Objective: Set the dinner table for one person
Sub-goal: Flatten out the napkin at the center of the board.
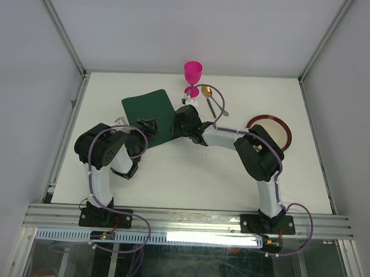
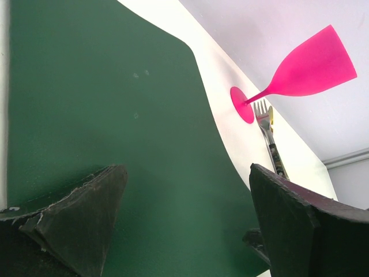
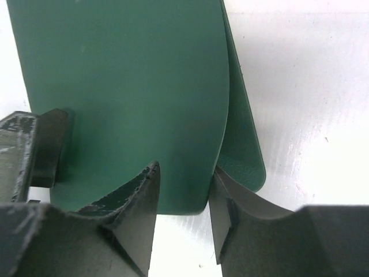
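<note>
Tabletop [image 1: 202,176] fills the frame under both arms. L jaws released, wide, over placemat [image 1: 143,106]. R jaws straddle its curled edge; can't tell if gripping. Risk: mat drags skewed, sweeps into goblet [image 1: 193,74] and fork [image 2: 271,138], goblet tips.

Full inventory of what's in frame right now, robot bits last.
table: one, white, under everything
placemat: one, dark green, left of centre, right edge curled up
goblet: one, pink, upright near far edge
spoon: one, gold bowl, right of goblet
fork: one, silver, beside spoon
plate: one, dark red rim, right side, partly hidden
left gripper: one, black, open over placemat
right gripper: one, black, closing around placemat's right edge
</note>
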